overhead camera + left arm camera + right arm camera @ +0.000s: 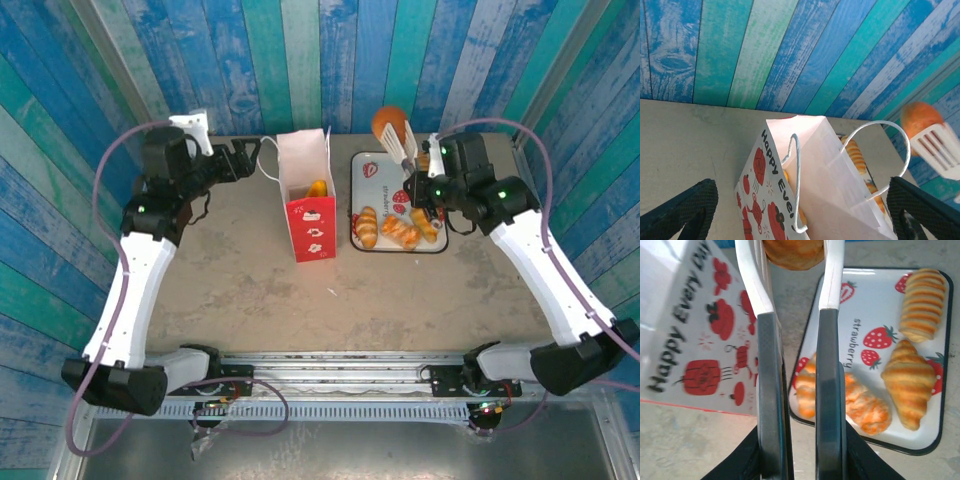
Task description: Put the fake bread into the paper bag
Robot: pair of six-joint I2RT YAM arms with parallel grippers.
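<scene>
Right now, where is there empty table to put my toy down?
The biggest bare patch of table lies between the paper bag, the strawberry tray and the arms' bases. Another lies left of the bag. Crowded: the thin gap between bag and tray, and the tray, under the right gripper clamping tongs that hold a round bun.

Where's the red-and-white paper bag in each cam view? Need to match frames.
Top external: tall red-and-white paper bag, upright at table centre.
Left wrist: the bag bottom centre, loop handles visible.
Right wrist: the bag's printed side, left edge.
Shared landmark: round orange bun in the white tongs, right of the bag.
</scene>
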